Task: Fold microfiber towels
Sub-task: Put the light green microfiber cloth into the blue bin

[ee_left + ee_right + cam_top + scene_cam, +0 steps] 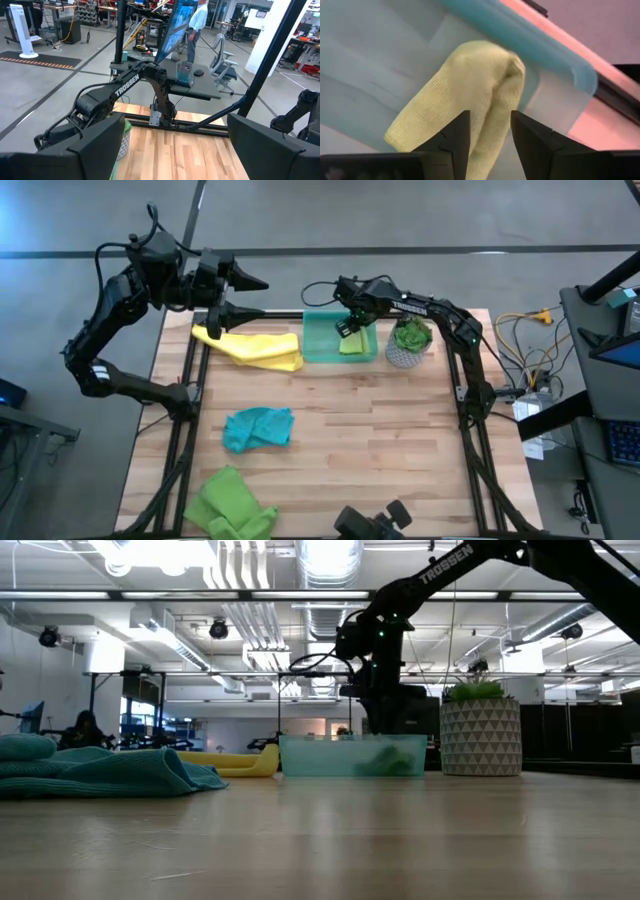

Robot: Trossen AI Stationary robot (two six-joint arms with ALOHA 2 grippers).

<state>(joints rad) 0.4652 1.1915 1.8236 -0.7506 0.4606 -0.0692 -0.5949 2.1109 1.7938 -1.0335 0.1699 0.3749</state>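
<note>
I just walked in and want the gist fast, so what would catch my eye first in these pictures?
The right gripper hangs over the translucent green tray at the table's far edge, its fingers parted around a folded lime green towel lying inside. Three more towels lie loose on the wood: a yellow towel left of the tray, a teal towel mid-table and another green towel at the near edge. The left gripper waits open above the table's far left corner.

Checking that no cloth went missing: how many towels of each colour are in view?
Yellow towel: 1
Teal-blue towel: 1
Lime green towels: 2, one at the table's near edge, one folded in the tray
Total: 4
</note>
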